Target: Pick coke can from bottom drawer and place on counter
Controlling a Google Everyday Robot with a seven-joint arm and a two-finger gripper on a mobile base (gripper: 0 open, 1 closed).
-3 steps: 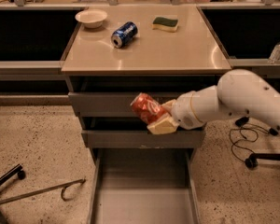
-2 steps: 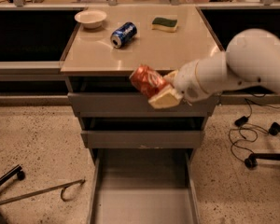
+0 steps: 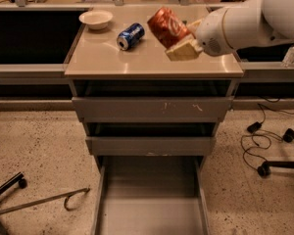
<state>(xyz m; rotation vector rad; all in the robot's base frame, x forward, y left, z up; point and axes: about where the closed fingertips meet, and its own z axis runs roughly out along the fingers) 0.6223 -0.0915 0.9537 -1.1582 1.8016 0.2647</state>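
Coke can [image 3: 166, 26], small, red aluminium, its white script not readable, hangs tilted above the right rear of the glossy beige square bench [image 3: 132, 60], clamped in the jaws of the white arm's gripper [image 3: 180, 37]. Open surface runs along the bench's front edge; below the bench, the deep grey metal bottom drawer [image 3: 151, 204] stands pulled out.

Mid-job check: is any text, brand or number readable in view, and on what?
White lettering on the coke can, held by the gripper above the counter: not legible.
White marks on the blue can lying on the counter: not legible.
No other text visible.
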